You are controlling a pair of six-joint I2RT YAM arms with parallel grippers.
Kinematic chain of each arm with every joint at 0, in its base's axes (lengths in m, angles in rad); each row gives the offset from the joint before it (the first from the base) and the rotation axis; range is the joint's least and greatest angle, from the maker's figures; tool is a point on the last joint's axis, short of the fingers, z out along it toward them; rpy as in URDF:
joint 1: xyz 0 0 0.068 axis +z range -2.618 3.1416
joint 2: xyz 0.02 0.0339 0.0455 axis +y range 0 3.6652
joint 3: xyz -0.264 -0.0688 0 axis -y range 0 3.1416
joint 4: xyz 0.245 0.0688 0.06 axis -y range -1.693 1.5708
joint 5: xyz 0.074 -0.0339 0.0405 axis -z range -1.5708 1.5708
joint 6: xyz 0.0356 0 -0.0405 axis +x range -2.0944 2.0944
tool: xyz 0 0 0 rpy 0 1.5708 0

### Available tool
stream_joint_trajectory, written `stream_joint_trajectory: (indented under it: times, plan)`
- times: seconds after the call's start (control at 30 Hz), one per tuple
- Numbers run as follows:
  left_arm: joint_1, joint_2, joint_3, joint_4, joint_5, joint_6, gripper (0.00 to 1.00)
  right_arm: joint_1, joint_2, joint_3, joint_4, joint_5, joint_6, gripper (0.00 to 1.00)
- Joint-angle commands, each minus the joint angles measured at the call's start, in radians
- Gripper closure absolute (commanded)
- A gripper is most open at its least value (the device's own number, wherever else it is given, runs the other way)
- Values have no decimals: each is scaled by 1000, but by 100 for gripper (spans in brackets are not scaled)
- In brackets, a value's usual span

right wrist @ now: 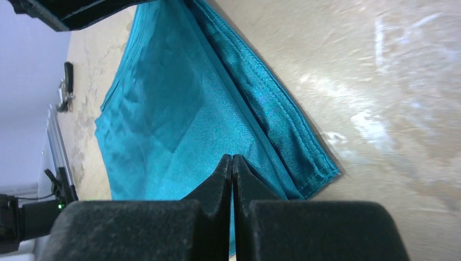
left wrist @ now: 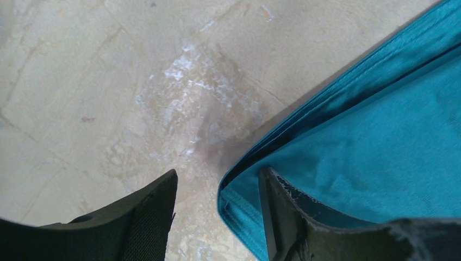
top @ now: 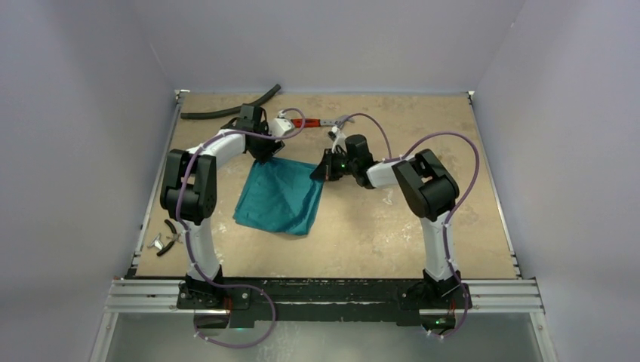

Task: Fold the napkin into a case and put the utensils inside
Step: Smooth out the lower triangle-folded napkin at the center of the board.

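**Count**
- One napkin (top: 279, 197), two arms, one wrench, one pair of pliers, one hose.

**Napkin**
- The napkin is teal and plain, folded into a rough square.
- It lies flat on the counter (top: 392, 226), left of centre and about midway between the near and far edges.
- Both wrist views show several hemmed layers stacked along its edges.

**Left arm** (top: 192, 181)
- The arm reaches the napkin's far-left corner.
- The left jaws stand partly apart and hold nothing.
- One finger (left wrist: 147, 217) is over bare counter and the other (left wrist: 282, 217) is over the cloth. The napkin corner lies in the gap between them.

**Right arm** (top: 426, 185)
- The arm reaches the napkin's far-right corner.
- The right jaws are fully closed, with the fingers (right wrist: 217, 179) pressed together and their tips against the cloth near that corner.
- Whether a layer is pinched between them cannot be told.

**Surroundings**
- The wrench (top: 308, 121) has a red handle and lies near the far edge at about the middle, just beyond the left arm's wrist.
- The hose (top: 226, 110) is black and lies in the far-left corner.
- The pliers (top: 170, 235) lie by the left edge, beside the left arm and well apart from the napkin.

**Obstructions and limits**
- In the top view, the two wrists cover the napkin's far corners, so the jaws cannot be seen there.
- A cable of the right arm crosses the wrench's metal end, so its head is hard to make out.
- The left wrist view cuts off most of the napkin.
- No item near the wrench is clear enough to identify as a utensil.
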Motion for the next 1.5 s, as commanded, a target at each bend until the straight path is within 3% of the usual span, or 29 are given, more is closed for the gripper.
stream_joint_trajectory:
  times: [0.0,0.43,0.6,0.8,0.87,0.97,1.1,1.3,1.47]
  plan:
    - [16,-6,6,65,-66,13,45,-24,24,21,15,-3,21,100]
    - [104,65,132,132,-288,-84,48,-37,65,33,-61,8,-37,100]
    - [146,12,187,5,-61,-116,44,-39,62,62,-109,35,-77,100]
    - [138,-105,180,-206,235,-14,38,-41,47,130,-143,33,-61,98]
    - [101,-122,143,-219,250,0,38,-41,20,141,-133,10,-41,93]
    - [37,-117,100,-161,241,-42,38,-42,-44,134,-135,-10,-22,70]
    - [2,-14,190,-118,275,-155,41,-56,-189,39,-109,28,12,54]
    - [-55,116,299,-26,280,-215,42,-70,-314,-115,-91,102,84,52]
    - [-83,170,341,-61,403,-189,42,-88,-315,-178,-86,123,103,53]
